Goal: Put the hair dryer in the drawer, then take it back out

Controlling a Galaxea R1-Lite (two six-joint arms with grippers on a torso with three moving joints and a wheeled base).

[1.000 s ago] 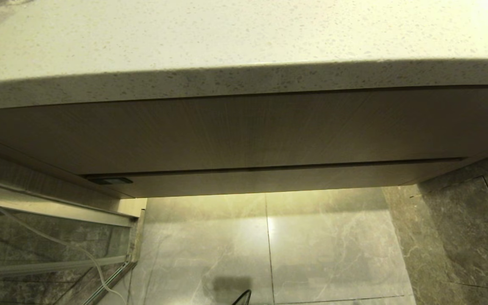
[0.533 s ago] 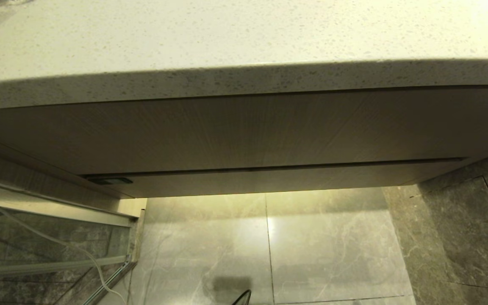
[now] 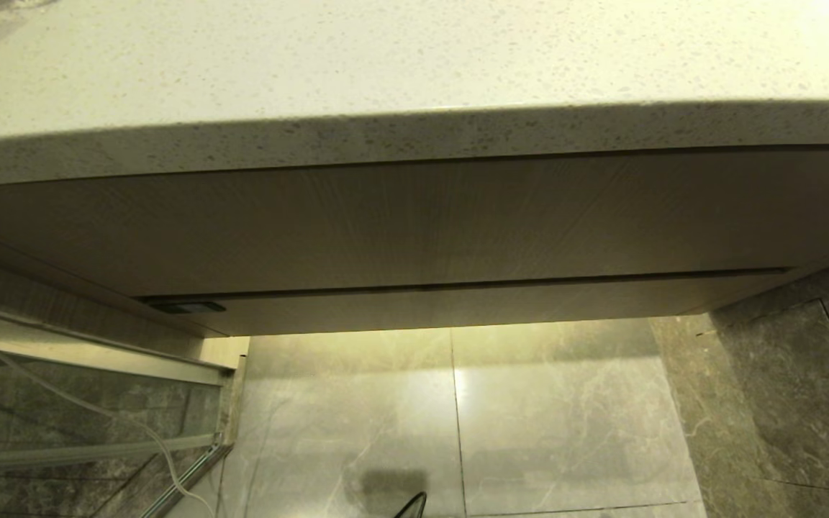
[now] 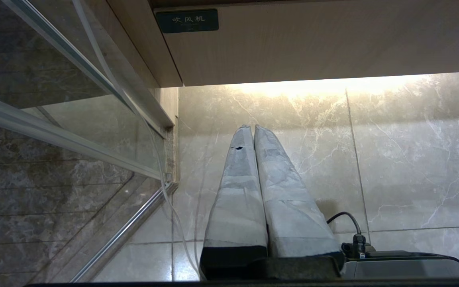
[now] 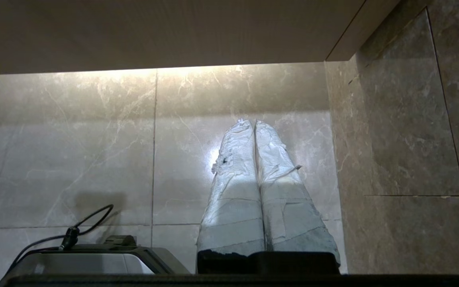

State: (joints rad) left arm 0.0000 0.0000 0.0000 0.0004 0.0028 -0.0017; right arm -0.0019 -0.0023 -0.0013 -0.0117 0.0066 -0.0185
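The drawer [image 3: 458, 306] is a narrow beige wood-grain front under the taller panel, and it is shut. A small dark label [image 3: 188, 307] sits at its left end. The left wrist view shows the same drawer front [image 4: 313, 44] and label [image 4: 187, 20] from below. The hair dryer is out of view. My left gripper [image 4: 252, 127] hangs low over the floor tiles, shut and empty. My right gripper [image 5: 252, 121] hangs likewise, shut and empty, below the drawer's underside [image 5: 153, 32]. Neither arm shows in the head view.
A speckled stone countertop [image 3: 414, 65] overhangs the tall wood-grain panel [image 3: 414, 223]. A glass door with metal rails [image 3: 83, 403] and a thin white tube [image 3: 134, 432] stand at the left. A dark stone wall [image 3: 781, 388] closes the right. My base [image 4: 405, 267] is between the grippers.
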